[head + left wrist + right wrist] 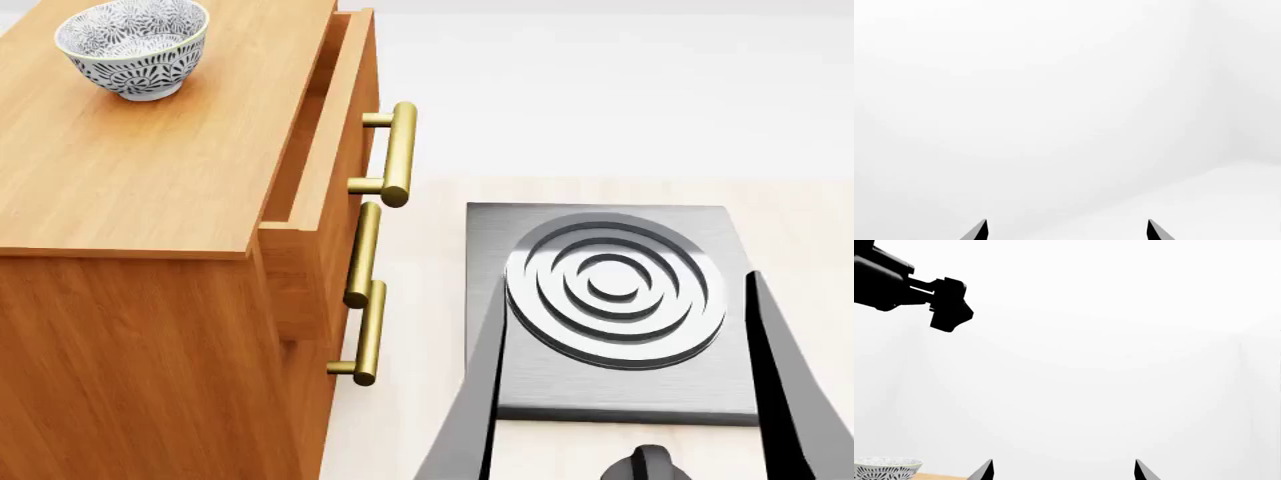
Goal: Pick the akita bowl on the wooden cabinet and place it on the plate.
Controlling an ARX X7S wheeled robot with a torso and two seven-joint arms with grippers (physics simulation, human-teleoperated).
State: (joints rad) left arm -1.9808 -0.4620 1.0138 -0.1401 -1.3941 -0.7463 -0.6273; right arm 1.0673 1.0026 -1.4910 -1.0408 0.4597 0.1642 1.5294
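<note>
The akita bowl (134, 46) sat upright on top of the wooden cabinet (147, 170), near its far left corner, w/ nothing touching it. The top drawer (320, 150) stood partly pulled out, brass handles (395, 152) down the front. Beside the cabinet lay a steel stove plate (607, 300) on the pale surface (414, 300). Left hand (1067, 231) was spread apart, empty; right hand (1064, 471) likewise, fingers apart, bowl low in its wrist view.

Claw (1063, 471) tips apart; patterned bowl (886, 467) on, seemingly, wood.
</note>
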